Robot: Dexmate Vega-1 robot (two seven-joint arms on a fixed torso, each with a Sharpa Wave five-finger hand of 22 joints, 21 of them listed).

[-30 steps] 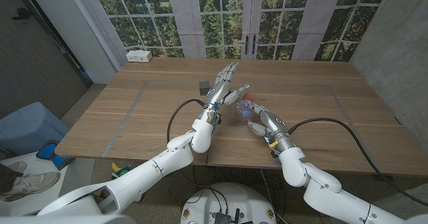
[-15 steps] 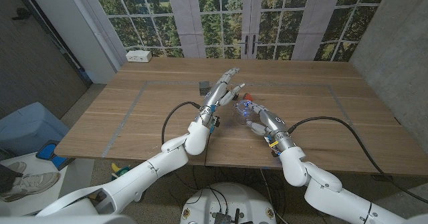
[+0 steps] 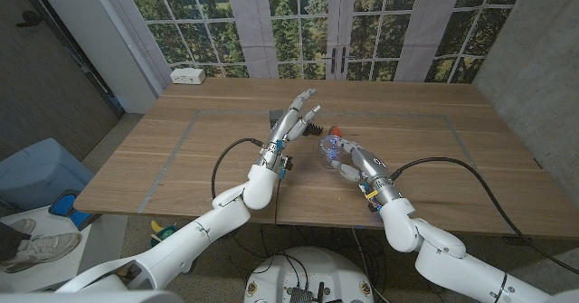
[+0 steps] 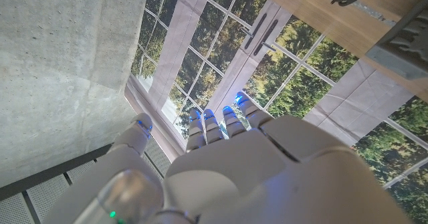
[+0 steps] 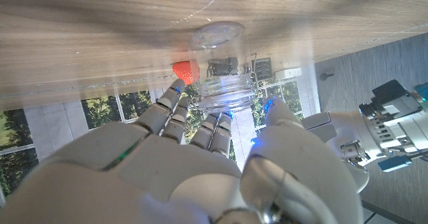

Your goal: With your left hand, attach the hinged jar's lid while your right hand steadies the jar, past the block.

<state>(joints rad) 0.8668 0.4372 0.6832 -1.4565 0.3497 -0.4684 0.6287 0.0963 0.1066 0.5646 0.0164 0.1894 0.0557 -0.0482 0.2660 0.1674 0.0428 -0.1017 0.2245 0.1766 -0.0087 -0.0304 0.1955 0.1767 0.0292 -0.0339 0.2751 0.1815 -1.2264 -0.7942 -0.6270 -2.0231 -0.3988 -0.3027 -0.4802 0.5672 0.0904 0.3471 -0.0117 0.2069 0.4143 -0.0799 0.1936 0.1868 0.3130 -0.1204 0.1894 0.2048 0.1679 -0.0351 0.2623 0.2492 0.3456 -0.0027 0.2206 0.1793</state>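
Tall paned windows with trees behind them stand past a wooden table (image 3: 181, 163), whose top carries a faint grey taped rectangle and, at its far left corner, a white power strip (image 3: 188, 75). Near the middle of the table stands the clear hinged jar (image 3: 332, 149); the right wrist view shows its glass body and wire bail with the fingers of the right hand (image 3: 351, 163) extended just short of it, not gripping it. Just past the jar on the far side sits a small red strawberry (image 3: 333, 128), also seen in the right wrist view as a red shape beside the jar (image 5: 217, 70). The left hand (image 3: 298, 116) is raised above the table to the left of the jar, fingers spread apart and holding nothing, its fingertips pointing away toward the windows. A small dark grey object (image 3: 276, 117) lies on the table partly behind the left hand; what it is cannot be told.
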